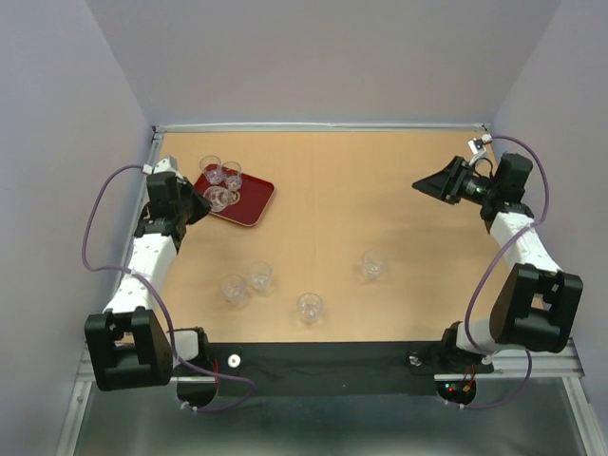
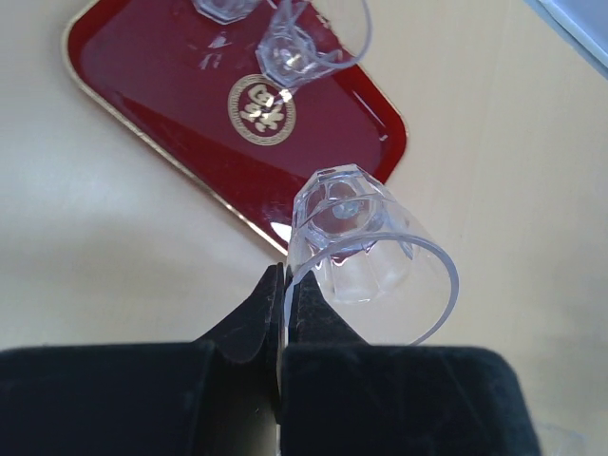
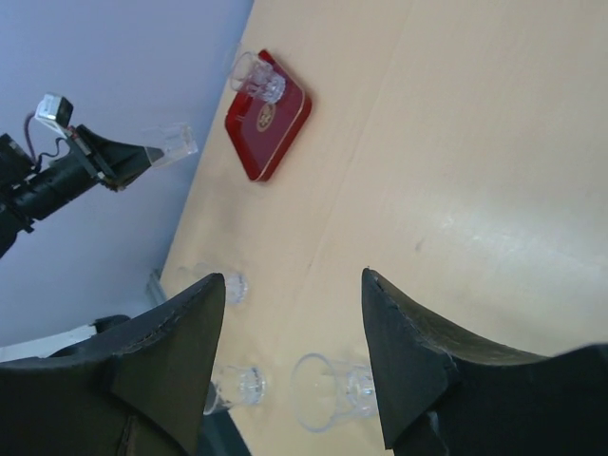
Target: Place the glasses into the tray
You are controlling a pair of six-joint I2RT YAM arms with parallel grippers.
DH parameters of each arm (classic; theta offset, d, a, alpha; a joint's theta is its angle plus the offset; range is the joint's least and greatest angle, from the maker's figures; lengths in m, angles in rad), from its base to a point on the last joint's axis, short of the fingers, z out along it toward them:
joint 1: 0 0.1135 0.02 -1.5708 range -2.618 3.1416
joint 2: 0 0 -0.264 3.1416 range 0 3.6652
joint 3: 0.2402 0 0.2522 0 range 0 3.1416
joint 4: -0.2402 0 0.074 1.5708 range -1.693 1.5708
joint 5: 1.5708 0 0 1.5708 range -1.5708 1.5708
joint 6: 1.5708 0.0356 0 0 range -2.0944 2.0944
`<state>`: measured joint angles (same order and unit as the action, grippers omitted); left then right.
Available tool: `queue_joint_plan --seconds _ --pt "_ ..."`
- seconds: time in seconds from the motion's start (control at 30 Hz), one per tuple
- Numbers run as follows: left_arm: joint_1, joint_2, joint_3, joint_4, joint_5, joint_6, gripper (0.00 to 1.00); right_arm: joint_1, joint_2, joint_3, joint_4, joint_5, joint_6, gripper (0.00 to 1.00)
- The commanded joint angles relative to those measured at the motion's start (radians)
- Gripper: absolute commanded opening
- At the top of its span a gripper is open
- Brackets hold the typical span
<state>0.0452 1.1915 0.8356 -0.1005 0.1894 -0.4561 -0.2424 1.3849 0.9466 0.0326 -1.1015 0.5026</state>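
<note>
While left hand [image 2: 283, 287] pinches glass [image 2: 366, 252], right hand [image 3: 294, 282] gapes.

Clear glossy glass, red lacquer-like sheen, matt black fingers.
The held glass [image 2: 366, 247] is clear, smooth and shiny, its thick base faceted. The tray [image 2: 161, 104] is glossy dark red with a gold edge and gold emblem [image 2: 261, 107]. The table [image 1: 380, 190] looks like pale, smooth, matt wood. Both the left gripper [image 2: 285, 290] and right gripper [image 3: 294, 285] are matt black.
</note>
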Motion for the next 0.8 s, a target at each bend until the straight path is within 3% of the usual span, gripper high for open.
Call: queue_joint_plan --seconds 0.0,0.2,0.37,0.77 --pt "0.033 -0.006 0.019 -0.022 -0.045 -0.055 0.00 -0.044 -0.015 -0.025 0.029 -0.032 -0.154 0.65" --pt "0.070 0.152 0.157 -0.139 -0.147 -0.118 0.00 -0.047 -0.069 -0.072 0.017 0.008 -0.211 0.65" --pt "0.097 0.264 0.195 -0.104 -0.111 -0.162 0.00 -0.057 -0.096 -0.077 0.009 0.025 -0.231 0.65" --pt "0.113 0.506 0.399 -0.105 -0.182 -0.182 0.00 -0.090 -0.121 -0.080 0.000 0.025 -0.239 0.66"
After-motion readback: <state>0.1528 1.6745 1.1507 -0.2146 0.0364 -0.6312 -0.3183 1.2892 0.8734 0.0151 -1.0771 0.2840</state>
